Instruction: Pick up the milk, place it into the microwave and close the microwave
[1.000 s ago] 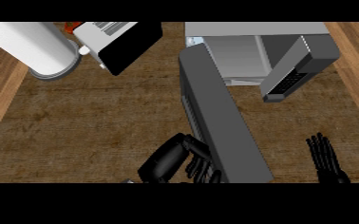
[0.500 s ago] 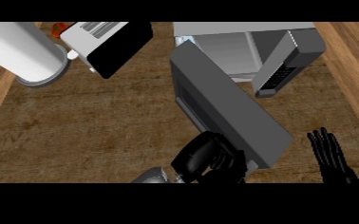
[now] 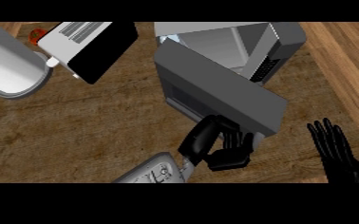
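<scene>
Swung further shut, microwave door against left hand.

Light: even, moderately bright | Shadows: faint, soft on the brown wood-grain counter | Glare: none on the grey microwave door | Blur: none

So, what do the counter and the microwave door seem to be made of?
The counter looks like wood with a matt finish: brown with streaky grain. The microwave door looks like grey metal or plastic, smooth and plain, with a darker panel that may be glass; the look leaves this open.
</scene>
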`<action>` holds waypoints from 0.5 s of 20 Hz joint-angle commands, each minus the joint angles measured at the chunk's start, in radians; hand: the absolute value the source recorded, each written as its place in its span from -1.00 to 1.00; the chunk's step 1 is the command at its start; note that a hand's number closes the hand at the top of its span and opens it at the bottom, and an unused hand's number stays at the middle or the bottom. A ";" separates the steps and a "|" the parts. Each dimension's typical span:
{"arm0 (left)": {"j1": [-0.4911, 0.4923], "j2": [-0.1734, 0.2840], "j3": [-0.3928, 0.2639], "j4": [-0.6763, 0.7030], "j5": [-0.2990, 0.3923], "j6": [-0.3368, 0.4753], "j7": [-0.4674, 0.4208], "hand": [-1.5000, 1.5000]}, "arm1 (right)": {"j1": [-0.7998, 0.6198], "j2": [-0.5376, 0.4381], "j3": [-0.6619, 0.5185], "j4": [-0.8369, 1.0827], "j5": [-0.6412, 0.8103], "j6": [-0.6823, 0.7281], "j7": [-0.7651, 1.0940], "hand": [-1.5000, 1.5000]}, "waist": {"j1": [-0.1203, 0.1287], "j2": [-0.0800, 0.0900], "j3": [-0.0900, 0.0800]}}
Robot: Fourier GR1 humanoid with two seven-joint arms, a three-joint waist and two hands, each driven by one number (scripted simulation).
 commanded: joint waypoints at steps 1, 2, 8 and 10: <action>-0.060 0.000 0.019 0.061 0.095 0.072 -0.064 -1.00 | -0.001 -0.016 0.023 -0.082 -0.035 0.073 -0.007 -1.00 | -0.042 0.011 -0.001; -0.065 0.000 0.020 0.065 0.105 0.091 -0.091 -1.00 | -0.006 -0.026 0.022 -0.084 -0.051 0.081 0.009 -1.00 | -0.046 0.015 -0.001; -0.172 0.000 0.103 0.154 0.180 0.193 -0.128 1.00 | 0.012 -0.053 0.039 -0.164 -0.109 0.091 0.069 -1.00 | -0.078 0.022 0.000; -0.189 0.000 0.134 0.185 0.211 0.201 -0.163 1.00 | 0.023 -0.069 0.045 -0.183 -0.122 0.101 0.088 -1.00 | -0.095 0.032 -0.001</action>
